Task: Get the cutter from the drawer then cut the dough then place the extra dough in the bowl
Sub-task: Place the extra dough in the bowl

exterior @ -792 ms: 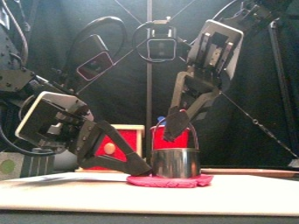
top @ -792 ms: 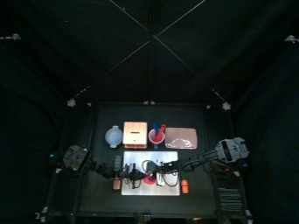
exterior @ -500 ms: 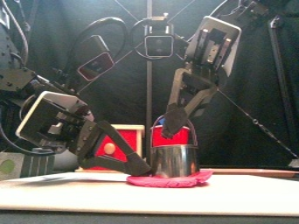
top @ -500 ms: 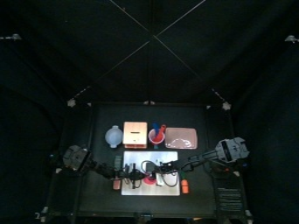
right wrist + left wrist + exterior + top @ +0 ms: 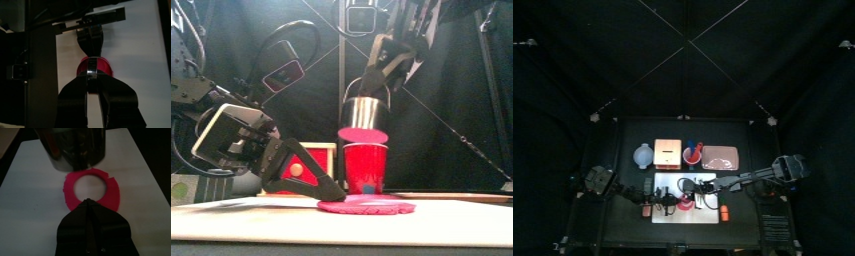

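A pink dough ring lies on the white cutting board. My right gripper is shut on the wire handle of the metal cutter and holds it well above the board. A cut disc of dough clings to the cutter's lower rim, and it shows red between the jaws as the disc. My left gripper is shut, its tip resting on the near edge of the ring, below the cutter. From above, the dough sits mid-board.
Behind the board stand the blue-grey bowl, the wooden box, the red cup and the pink tray. Small orange toys lie at the board's right and left edges.
My right gripper has lifted the cutter straight up off the dough, carrying the cut-out disc with it. A ring is left on the board. The left gripper has stayed put.
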Robot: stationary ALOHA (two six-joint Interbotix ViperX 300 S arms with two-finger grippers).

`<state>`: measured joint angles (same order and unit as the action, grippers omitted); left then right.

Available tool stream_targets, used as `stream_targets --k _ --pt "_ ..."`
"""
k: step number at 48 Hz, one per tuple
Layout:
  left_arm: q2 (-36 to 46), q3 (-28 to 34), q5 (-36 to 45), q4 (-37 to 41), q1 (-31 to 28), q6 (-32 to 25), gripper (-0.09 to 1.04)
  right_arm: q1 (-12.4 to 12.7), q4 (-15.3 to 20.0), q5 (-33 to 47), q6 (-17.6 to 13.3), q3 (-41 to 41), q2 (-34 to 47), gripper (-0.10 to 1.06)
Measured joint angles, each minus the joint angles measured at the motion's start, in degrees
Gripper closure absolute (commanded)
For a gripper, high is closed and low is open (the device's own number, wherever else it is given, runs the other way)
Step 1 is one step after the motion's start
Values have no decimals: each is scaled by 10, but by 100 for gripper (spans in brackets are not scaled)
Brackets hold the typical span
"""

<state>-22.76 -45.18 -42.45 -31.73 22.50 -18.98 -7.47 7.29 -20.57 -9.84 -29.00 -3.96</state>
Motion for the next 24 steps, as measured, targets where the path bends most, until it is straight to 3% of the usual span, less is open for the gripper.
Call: stream_targets --k 24 --pt "8 2 18 -8 -5 -2 51 28 9 0 -4 -155 -145 54"
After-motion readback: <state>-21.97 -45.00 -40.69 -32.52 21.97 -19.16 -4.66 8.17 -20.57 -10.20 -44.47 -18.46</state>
